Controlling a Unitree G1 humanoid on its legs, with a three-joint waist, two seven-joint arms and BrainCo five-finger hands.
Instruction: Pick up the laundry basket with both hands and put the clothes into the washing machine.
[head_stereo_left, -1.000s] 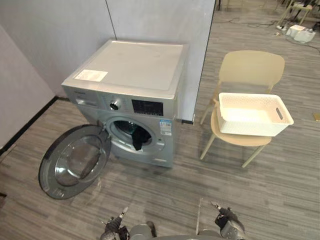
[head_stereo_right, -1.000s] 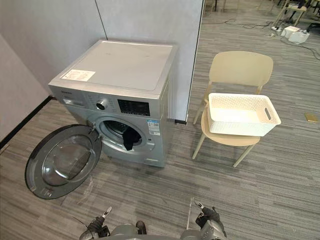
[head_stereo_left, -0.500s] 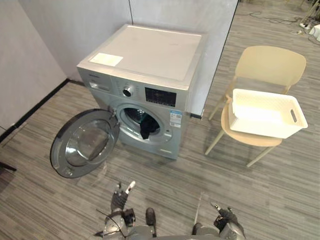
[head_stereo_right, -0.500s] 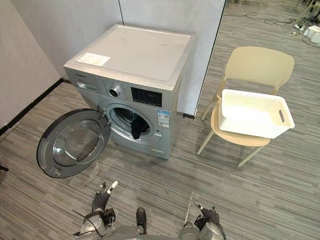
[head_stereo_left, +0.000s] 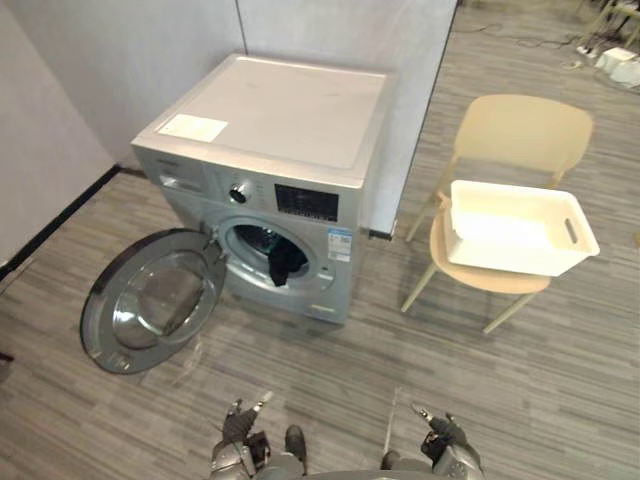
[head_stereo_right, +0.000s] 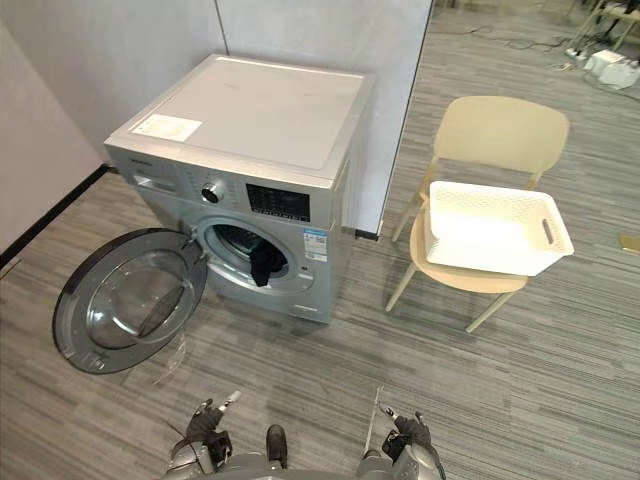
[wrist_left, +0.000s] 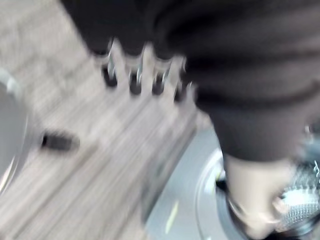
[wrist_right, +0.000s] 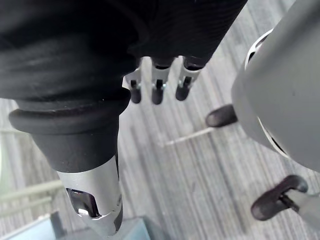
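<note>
The laundry basket (head_stereo_left: 515, 258) looks empty on the chair (head_stereo_left: 525, 130) right of the washing machine (head_stereo_left: 280, 115). A dark cloth (head_stereo_left: 280, 265) hangs from the machine's mouth and needs pushing in, I think. Left hand (head_stereo_left: 238, 428) and right hand (head_stereo_left: 440, 432) are open, empty.

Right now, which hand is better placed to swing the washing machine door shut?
Probably the left hand: the open washing machine door lies on its side; the right hand hangs farther off.

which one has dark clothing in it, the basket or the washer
The washer: dark clothing hangs from its open drum. The white basket on the chair shows none.
</note>
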